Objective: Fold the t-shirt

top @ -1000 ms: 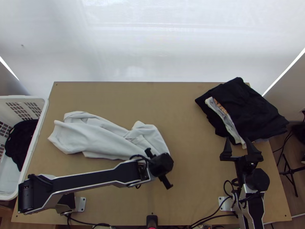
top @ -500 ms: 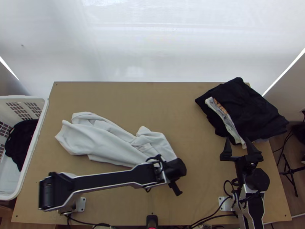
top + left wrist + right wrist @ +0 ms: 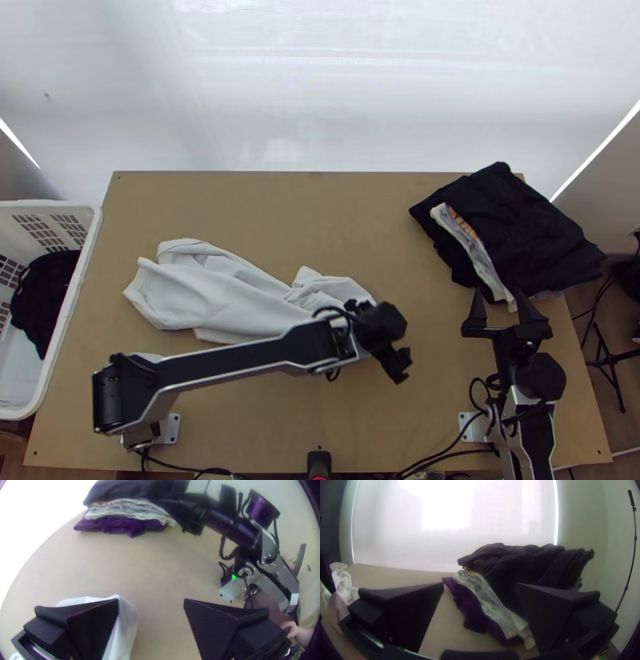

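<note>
White t-shirt [image 3: 216,300] lies loosely bunched on the wooden surface [image 3: 320,212], a long creased strip running from left of centre down to the middle of the top view. Its near edge and right end pass partly behind the left arm [image 3: 240,358], which reaches up from the lower left.

The left gripper [image 3: 379,334] is at the t-shirt's right end, a little below and right of the frame's centre. Its fingers stand wide apart — in the left wrist view a rounded edge of the t-shirt shows beside one finger, partly in the gap.

At the lower right of the top view, the right gripper [image 3: 498,298] also has its fingers apart, tips pointing up the frame, at the near edge of a pile of clothes [image 3: 512,228]. The pile sits at the right of the surface, with dark cloth on top and a pale folded garment [image 3: 476,252] poking out along its left side; the left wrist view shows a purple layer [image 3: 116,525] below that.

At the left edge of the top view is a white basket [image 3: 76,276] beside the surface — dark cloth [image 3: 40,296] lies bunched inside it.
</note>
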### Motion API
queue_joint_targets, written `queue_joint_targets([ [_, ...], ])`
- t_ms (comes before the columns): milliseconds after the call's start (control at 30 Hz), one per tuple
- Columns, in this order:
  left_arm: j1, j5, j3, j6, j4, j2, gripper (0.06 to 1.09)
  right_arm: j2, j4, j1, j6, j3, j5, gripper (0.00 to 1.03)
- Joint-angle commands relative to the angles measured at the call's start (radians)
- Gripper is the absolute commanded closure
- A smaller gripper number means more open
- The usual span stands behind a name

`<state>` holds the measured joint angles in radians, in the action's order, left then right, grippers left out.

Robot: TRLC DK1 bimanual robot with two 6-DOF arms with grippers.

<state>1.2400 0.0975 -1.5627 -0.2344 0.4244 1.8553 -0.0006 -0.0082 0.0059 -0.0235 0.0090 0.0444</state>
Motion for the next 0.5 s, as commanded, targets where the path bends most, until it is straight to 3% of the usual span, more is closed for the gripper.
queue_joint_targets([
  [0,-0.126,0.002,-0.016,0.006,-0.015,-0.094,0.1,0.001,0.001,0.0,-0.001,0.0,0.0,0.04],
  [467,-0.611,-0.005,-0.053,-0.037,0.152,-0.41,0.1,-0.001,0.001,0.0,-0.001,0.0,0.0,0.04],
])
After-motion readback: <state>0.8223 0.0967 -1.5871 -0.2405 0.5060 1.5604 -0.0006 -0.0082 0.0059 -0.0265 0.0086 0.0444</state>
